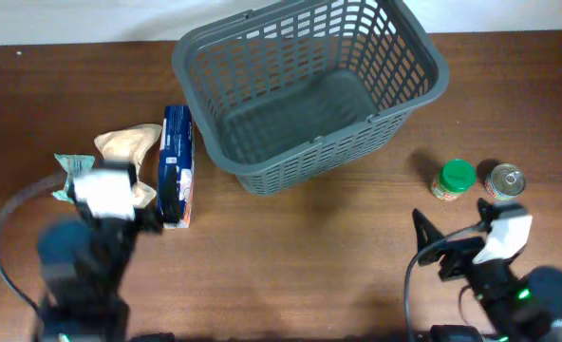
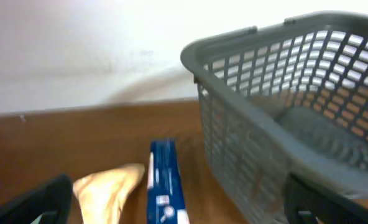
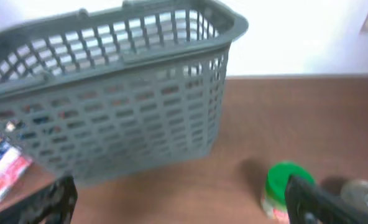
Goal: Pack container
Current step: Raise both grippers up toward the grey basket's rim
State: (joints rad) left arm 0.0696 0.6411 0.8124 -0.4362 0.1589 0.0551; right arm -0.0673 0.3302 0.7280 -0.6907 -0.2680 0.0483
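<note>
The dark grey lattice basket (image 1: 309, 90) stands empty at the back middle of the table; it also shows in the left wrist view (image 2: 283, 124) and the right wrist view (image 3: 115, 93). A blue box (image 1: 177, 163) lies left of it on its edge, with a tan pouch (image 1: 129, 147) beside it; both show in the left wrist view, box (image 2: 164, 180) and pouch (image 2: 109, 190). A green-lidded jar (image 1: 454, 179) and a tin can (image 1: 505, 180) stand at the right. My left gripper (image 1: 120, 214) is open and empty near the box. My right gripper (image 1: 457, 247) is open and empty below the jar (image 3: 283, 186).
A green-and-white packet (image 1: 70, 176) lies at the far left by the left arm. The table's back edge meets a white wall (image 2: 109, 50). Bare brown tabletop (image 1: 300, 266) lies between the two arms.
</note>
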